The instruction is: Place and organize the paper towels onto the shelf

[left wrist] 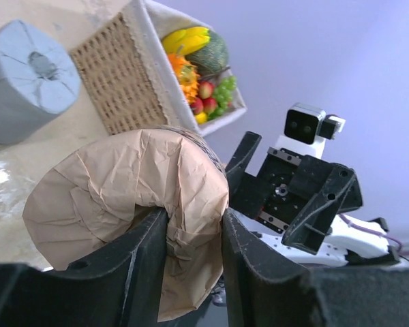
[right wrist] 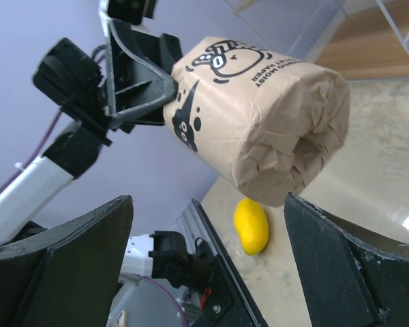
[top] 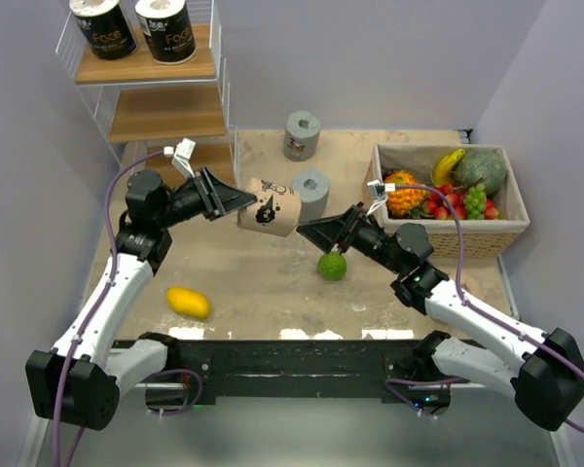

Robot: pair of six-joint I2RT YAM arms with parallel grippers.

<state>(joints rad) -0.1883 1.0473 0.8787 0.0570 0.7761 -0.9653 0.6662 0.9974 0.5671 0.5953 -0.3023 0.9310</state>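
Tan roll (top: 270, 206) is held clamped in the left pincer (top: 245, 201) at frame centre, above the desk (top: 263, 292); the right pincer (top: 310, 230) is spread wide just beside it, holding nothing.

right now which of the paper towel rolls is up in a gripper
The tan roll, pinched by the left gripper above the table. The two black rolls stand on the shelf, the two grey rolls on the table.

The shelf (top: 165, 115) has its middle board bare — two black rolls (top: 102, 27) crowd the top board.
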